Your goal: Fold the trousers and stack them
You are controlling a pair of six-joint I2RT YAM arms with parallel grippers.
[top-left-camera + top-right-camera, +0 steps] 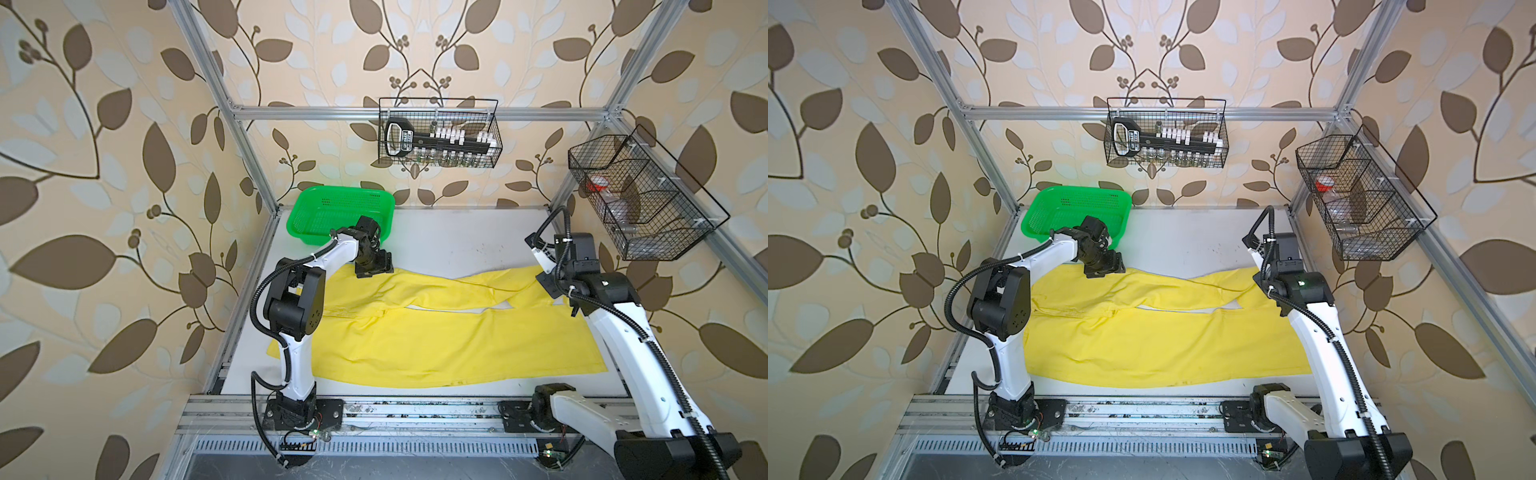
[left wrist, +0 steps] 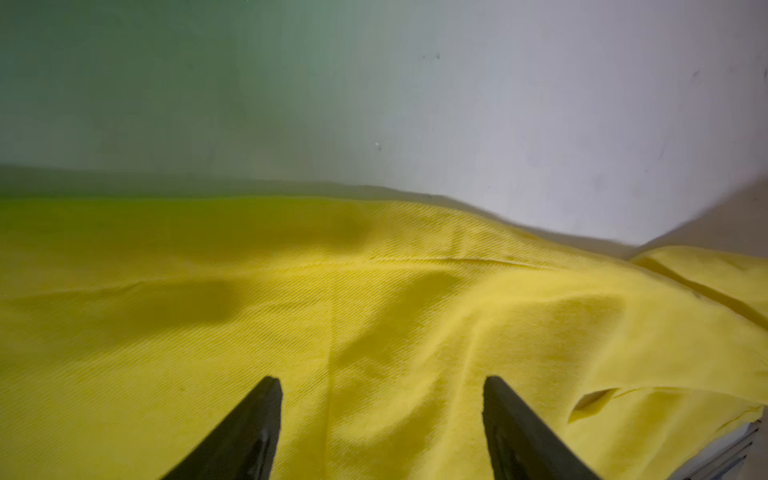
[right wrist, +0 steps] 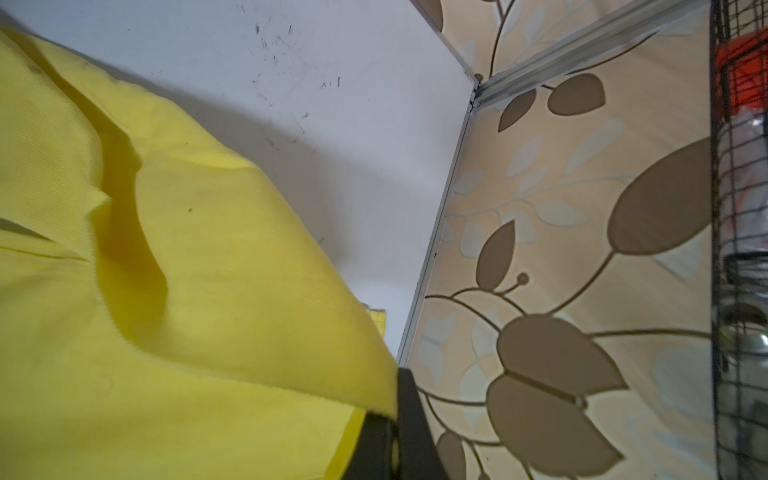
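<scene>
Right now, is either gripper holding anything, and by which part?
The right gripper is shut on the trousers, pinching the end of the far leg. The left gripper is open over the fabric and holds nothing.

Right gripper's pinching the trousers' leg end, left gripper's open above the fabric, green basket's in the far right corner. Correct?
One thing's off: the green basket is in the far left corner, as both top views show. The rest stands.
</scene>
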